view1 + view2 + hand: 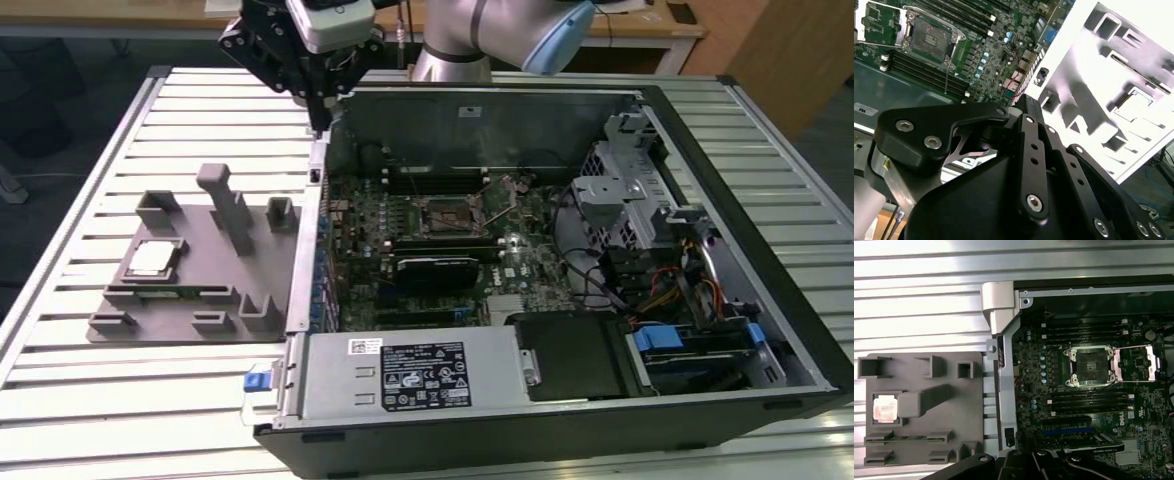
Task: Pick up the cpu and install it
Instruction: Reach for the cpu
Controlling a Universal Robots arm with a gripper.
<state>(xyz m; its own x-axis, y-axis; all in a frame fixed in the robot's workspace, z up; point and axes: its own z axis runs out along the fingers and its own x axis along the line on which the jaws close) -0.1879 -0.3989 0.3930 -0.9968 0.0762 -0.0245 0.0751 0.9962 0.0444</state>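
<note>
While in its fixture (187, 300) — cpu (151, 258) well apart from end effector (320, 115)

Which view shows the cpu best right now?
The first wrist view: it looks straight down on the cpu, lying in its pocket in the grey fixture, top plate unobstructed. The exterior view shows it at a slant. In the second wrist view glare washes out the fixture, and the cpu cannot be made out.

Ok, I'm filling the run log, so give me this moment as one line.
cpu: seated in grey fixture, untouched | socket: open, empty | tool: above case edge, apart from cpu
</note>
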